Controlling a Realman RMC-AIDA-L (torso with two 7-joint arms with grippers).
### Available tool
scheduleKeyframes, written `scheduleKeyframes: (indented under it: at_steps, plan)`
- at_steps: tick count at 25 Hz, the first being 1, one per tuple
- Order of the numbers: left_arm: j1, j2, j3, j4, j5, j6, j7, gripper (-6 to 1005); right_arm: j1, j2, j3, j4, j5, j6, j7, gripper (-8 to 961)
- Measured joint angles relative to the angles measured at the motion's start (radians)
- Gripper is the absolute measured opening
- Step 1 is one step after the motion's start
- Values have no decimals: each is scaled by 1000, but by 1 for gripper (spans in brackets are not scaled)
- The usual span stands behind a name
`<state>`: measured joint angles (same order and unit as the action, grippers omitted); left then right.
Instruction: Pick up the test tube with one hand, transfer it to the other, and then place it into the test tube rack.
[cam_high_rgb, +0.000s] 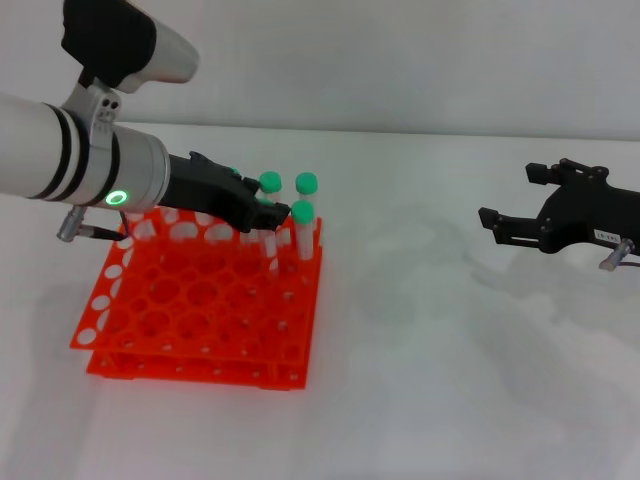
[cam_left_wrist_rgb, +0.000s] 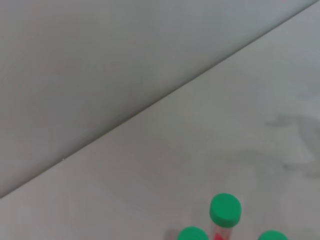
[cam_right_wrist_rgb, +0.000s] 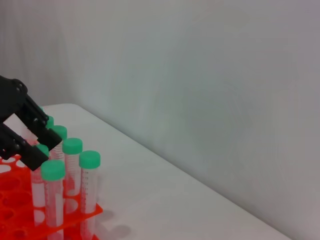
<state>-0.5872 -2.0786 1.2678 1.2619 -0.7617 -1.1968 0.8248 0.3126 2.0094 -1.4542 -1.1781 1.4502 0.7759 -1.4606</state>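
The orange-red test tube rack (cam_high_rgb: 190, 310) stands on the white table at the left. My left gripper (cam_high_rgb: 272, 214), on the silver wrist with the green ring, reaches over the rack's far right corner. Its fingers are opening on either side of a green-capped test tube (cam_right_wrist_rgb: 42, 149) whose clear body (cam_high_rgb: 270, 248) stands down in a rack hole. In the right wrist view the left gripper (cam_right_wrist_rgb: 44, 150) is among the caps. My right gripper (cam_high_rgb: 506, 194) hangs open and empty far to the right, above the table.
Several other green-capped tubes (cam_high_rgb: 303, 212) stand upright in the rack's far right corner, close around the left gripper. Three caps (cam_left_wrist_rgb: 225, 210) show in the left wrist view. A grey wall (cam_high_rgb: 400, 60) rises behind the table's far edge.
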Motion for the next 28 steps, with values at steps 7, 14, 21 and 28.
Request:
scheduleKeyframes:
  at_steps: [7, 14, 21, 28]
  plan:
    - [51, 0, -14, 77, -24, -6, 0, 555, -1, 0, 5, -1, 2, 0, -1, 869]
    - [289, -1, -32, 303, -248, 3, 134, 746, -16, -1, 27, -16, 16, 7, -6, 869]
    - [534, -1, -72, 186, -807, 12, 623, 813, -50, -3, 151, 48, 175, 125, -142, 870]
    - [585, 0, -120, -290, -1286, -155, 1155, 807, -45, -4, 460, 318, 319, 420, -370, 869]
